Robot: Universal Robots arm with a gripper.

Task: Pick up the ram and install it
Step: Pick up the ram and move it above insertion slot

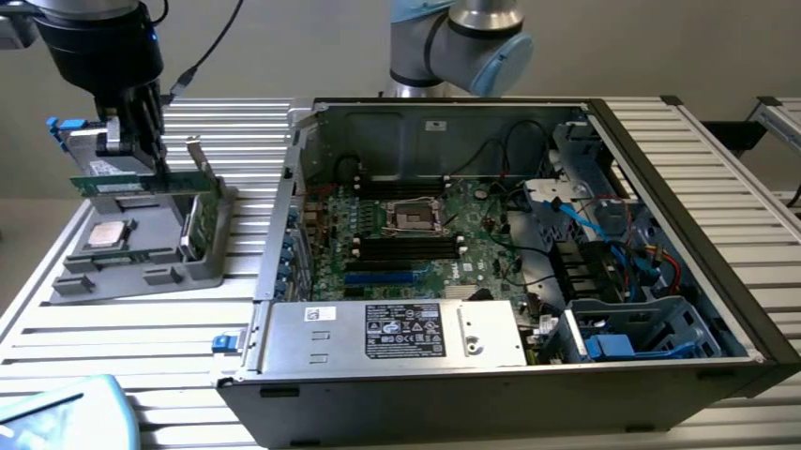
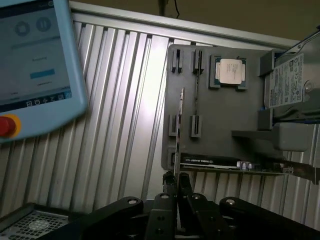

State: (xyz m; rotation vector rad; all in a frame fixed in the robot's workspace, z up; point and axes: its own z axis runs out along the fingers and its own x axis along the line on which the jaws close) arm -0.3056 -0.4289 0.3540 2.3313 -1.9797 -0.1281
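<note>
The ram point(image 1: 135, 184) is a thin green stick hanging level just above the grey parts holder point(image 1: 138, 267) at the exterior view's left. My gripper point(image 1: 148, 165) comes down from above and is shut on the ram's upper edge. In the wrist view the ram point(image 2: 180, 135) shows edge-on as a thin strip running out from between the black fingers point(image 2: 186, 190) of my gripper point(image 2: 177, 192), over the holder point(image 2: 225, 117).
On the holder lie a silver processor chip point(image 1: 107, 234) point(image 2: 230, 70), an upright green card with a metal bracket point(image 1: 201, 217) point(image 2: 225, 163) and a hard drive point(image 2: 290, 85). The open computer case point(image 1: 291, 178) with black memory slots point(image 1: 407, 248) stands at the exterior view's right. A teach pendant point(image 2: 35, 65) lies nearby.
</note>
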